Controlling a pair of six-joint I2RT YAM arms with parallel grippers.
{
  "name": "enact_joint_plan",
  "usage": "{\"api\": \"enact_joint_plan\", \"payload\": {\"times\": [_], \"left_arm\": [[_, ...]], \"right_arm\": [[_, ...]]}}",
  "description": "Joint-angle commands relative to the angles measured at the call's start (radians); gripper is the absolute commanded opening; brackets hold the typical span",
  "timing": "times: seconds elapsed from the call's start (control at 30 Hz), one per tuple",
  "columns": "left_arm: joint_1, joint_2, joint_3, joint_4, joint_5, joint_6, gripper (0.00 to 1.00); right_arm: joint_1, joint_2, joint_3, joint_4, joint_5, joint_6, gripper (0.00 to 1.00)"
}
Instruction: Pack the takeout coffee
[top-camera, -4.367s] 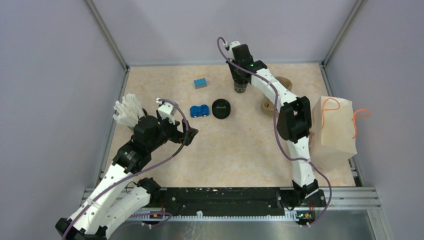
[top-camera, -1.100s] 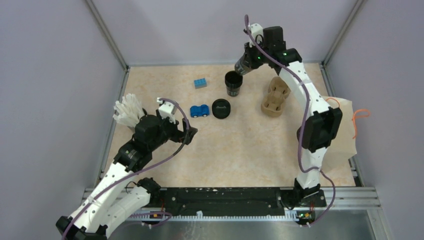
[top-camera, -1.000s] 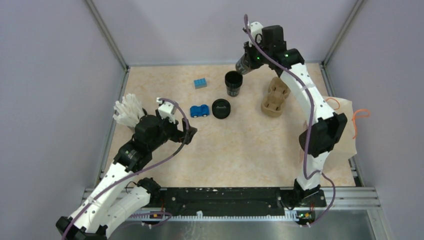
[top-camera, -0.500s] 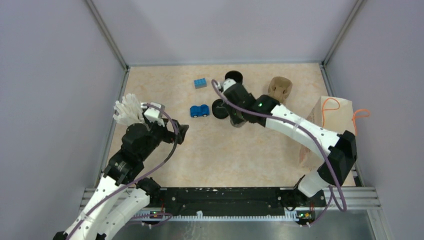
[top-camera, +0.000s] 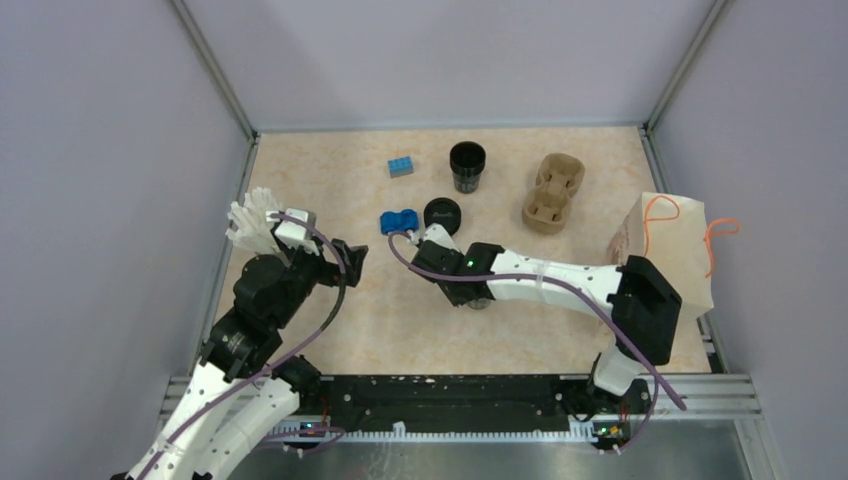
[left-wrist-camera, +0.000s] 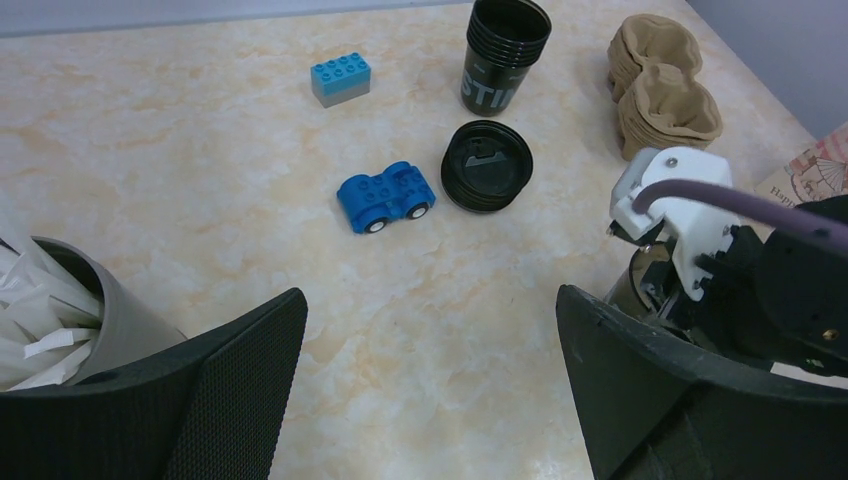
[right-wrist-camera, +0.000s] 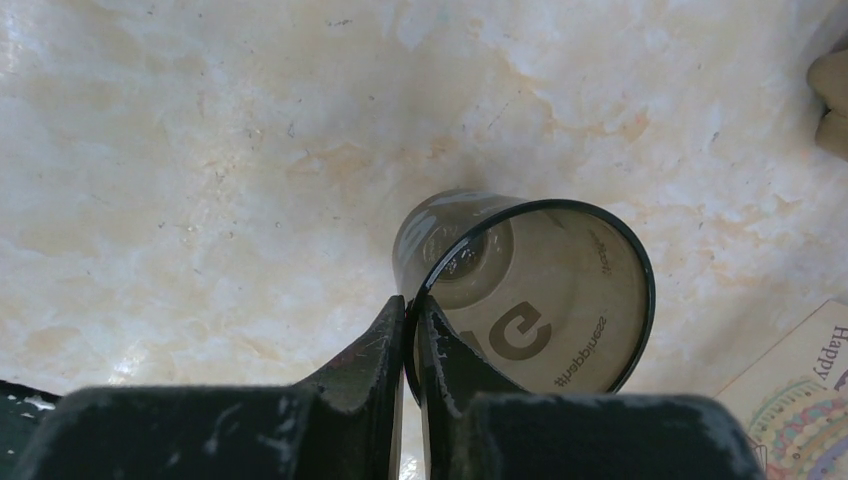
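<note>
The beige marbled tabletop (top-camera: 520, 340) carries everything. The tan paper bag with orange cord handles (top-camera: 668, 255), judged to be the final destination, stands well to the right of the right claw (right-wrist-camera: 412, 308). The brown moulded-pulp cup carrier (top-camera: 553, 192) lies beyond that claw and to its right, where a cup could be seated in it. The tall grey cup of white utensils (left-wrist-camera: 85, 335) sits just left of the left claw (left-wrist-camera: 430, 300), which is held wide open and empty, apparently kept clear in waiting. A stack of nested black cups (top-camera: 467, 165) stands upright farther beyond the right claw. The small black disposable cup (right-wrist-camera: 545, 300) is pinched by its rim in the nearly shut right claw. One finger is inside the wall and one outside, so the mouth is left free for capping. Whether its base rests on the tabletop cannot be told. The flat black round lid (top-camera: 441, 213) lies just beyond the right claw, with the blue toy car (top-camera: 398, 221) beside it to the left and the small blue brick (top-camera: 401, 166) farther off.
</note>
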Motion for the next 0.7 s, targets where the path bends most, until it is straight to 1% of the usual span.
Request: {"api": "enact_joint_plan", "payload": {"times": [0.0,0.07,0.23,0.37,0.43,0.53,0.67], "left_arm": [[-0.001,-0.017,0.0,0.029,-0.029,-0.005,0.99],[-0.001,-0.019,-0.002,0.029,-0.032,-0.005,0.99],[-0.001,-0.013,-0.002,0.032,-0.034,-0.002,0.99],[-0.001,-0.013,-0.002,0.031,-0.038,-0.002,0.99],[-0.001,-0.017,-0.001,0.03,-0.042,-0.002,0.99],[-0.001,-0.023,-0.003,0.031,-0.046,-0.002,0.99],[0.0,-0.025,-0.005,0.033,-0.046,-0.002,0.99]], "right_arm": [[0.023,0.018,-0.011,0.041,0.042,0.042,0.08],[0.025,0.012,-0.026,0.052,0.043,0.048,0.1],[0.025,-0.025,-0.051,0.089,0.008,0.032,0.18],[0.025,-0.058,-0.026,0.046,0.004,0.024,0.25],[0.025,-0.096,-0.018,0.048,-0.011,0.015,0.26],[0.02,-0.184,-0.018,0.095,-0.017,-0.009,0.27],[-0.051,-0.255,-0.045,0.227,-0.041,-0.052,0.26]]}}
